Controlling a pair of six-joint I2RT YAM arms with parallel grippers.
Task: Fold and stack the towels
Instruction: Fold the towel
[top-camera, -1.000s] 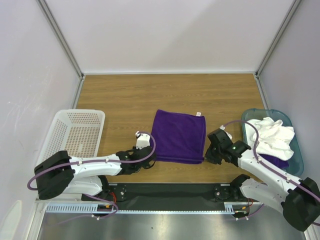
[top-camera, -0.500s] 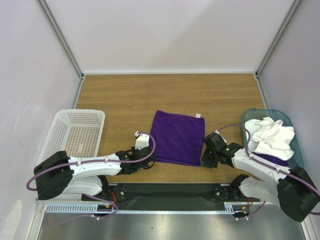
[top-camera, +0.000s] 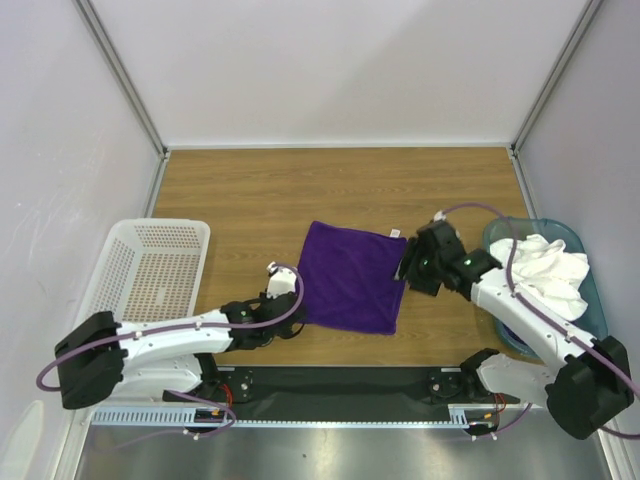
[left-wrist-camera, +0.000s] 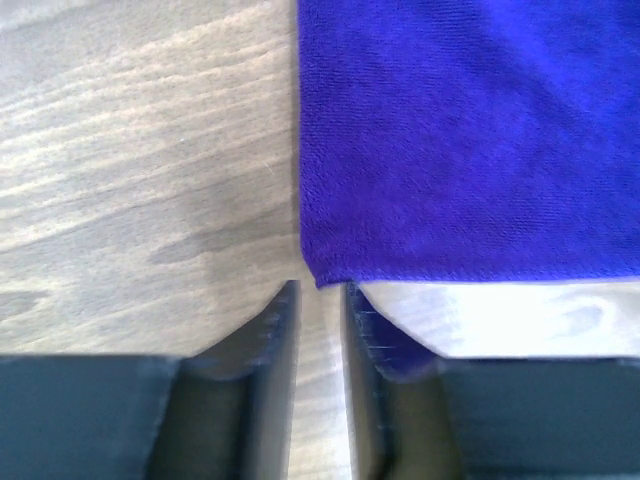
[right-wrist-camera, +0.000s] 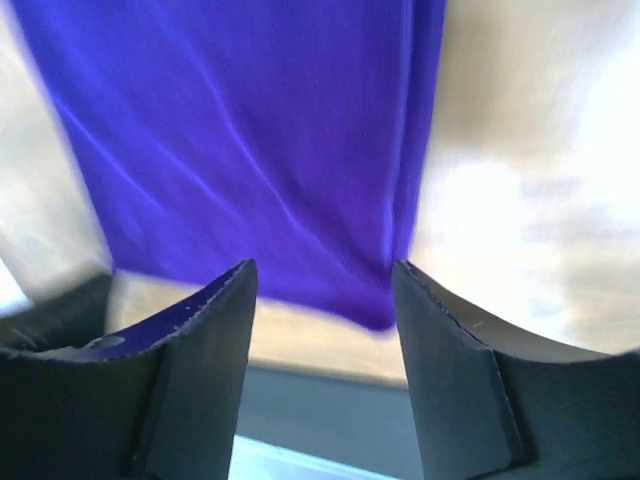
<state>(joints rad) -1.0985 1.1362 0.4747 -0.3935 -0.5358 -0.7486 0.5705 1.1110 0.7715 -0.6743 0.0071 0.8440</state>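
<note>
A folded deep-purple towel (top-camera: 352, 277) lies flat in the middle of the table, its small white tag (top-camera: 396, 233) at the far right corner. My left gripper (top-camera: 290, 322) sits low at the towel's near left corner. In the left wrist view the left gripper (left-wrist-camera: 320, 288) is open by a narrow gap with only table between its fingers, and the towel (left-wrist-camera: 470, 140) corner lies just ahead. My right gripper (top-camera: 406, 270) hovers over the towel's right edge. The right wrist view shows the right gripper (right-wrist-camera: 324, 265) wide open and empty above the towel (right-wrist-camera: 250, 130). A white towel (top-camera: 545, 272) is bunched in the teal bin (top-camera: 592, 300).
A white perforated basket (top-camera: 150, 262) stands at the left edge of the table. The teal bin is at the right edge, beside my right arm. White walls close in the table on three sides. Bare wood stretches behind the purple towel.
Both grippers have opened and let go of the purple towel's near corners. The right gripper has risen and moved back along the towel's right edge. The towel has slid slightly left.
</note>
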